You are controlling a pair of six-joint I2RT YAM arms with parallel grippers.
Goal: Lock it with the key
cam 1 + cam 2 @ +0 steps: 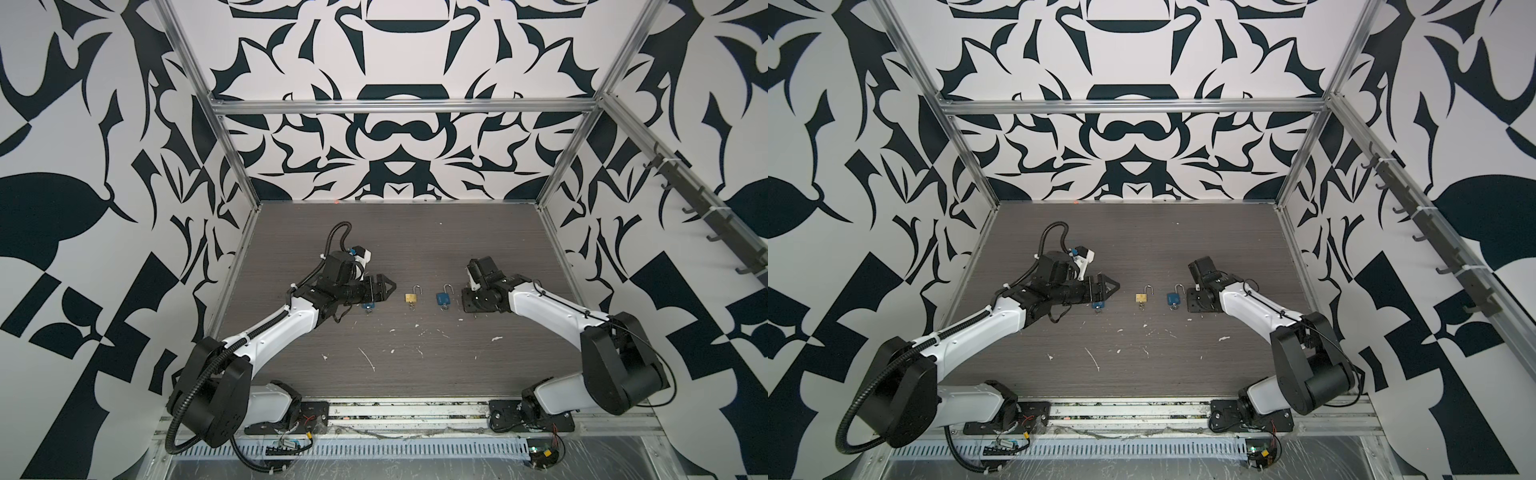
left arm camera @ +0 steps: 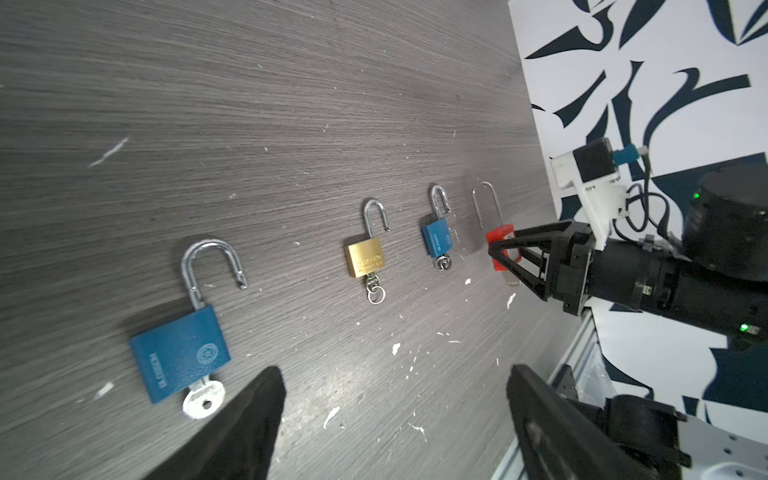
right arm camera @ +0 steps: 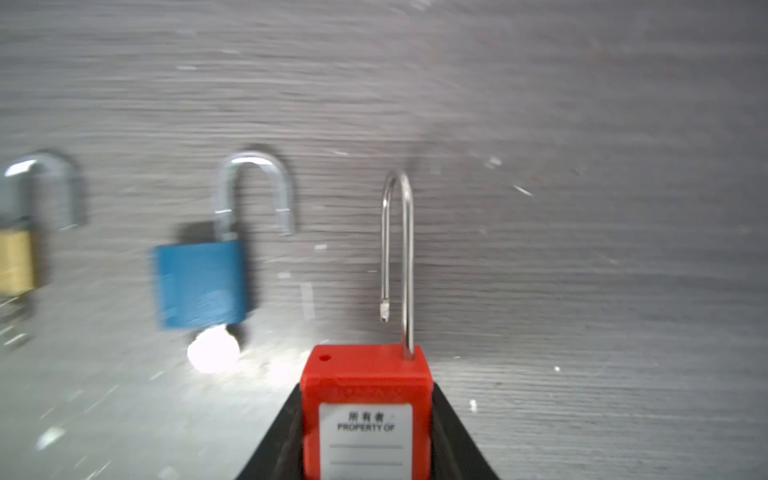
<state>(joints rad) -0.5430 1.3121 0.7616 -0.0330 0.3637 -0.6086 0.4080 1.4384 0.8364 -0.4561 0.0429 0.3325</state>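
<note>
Pinching the red padlock (image 3: 365, 374) by its body, the right gripper (image 3: 366, 399) holds it right of the bench's (image 1: 415, 374) middle, toward the right edge. Whether it rests on the surface cannot be told. Its shackle (image 3: 406, 249) stands raised, with the free end off to one side of the socket hole (image 3: 324, 357).

To do this step well, I judge, clamp the body square, swing the free end over that hole, press it home, then turn the key. This lock's key is not clearly seen.

The left gripper (image 1: 386, 288) hangs spread wide, close by the leftmost blue padlock (image 2: 178, 353), which has a key (image 2: 203, 399) in it, toward the left edge. Between the two lie a brass padlock (image 2: 365, 258) and a second blue padlock (image 2: 436, 239), both open.

No container is in view.
</note>
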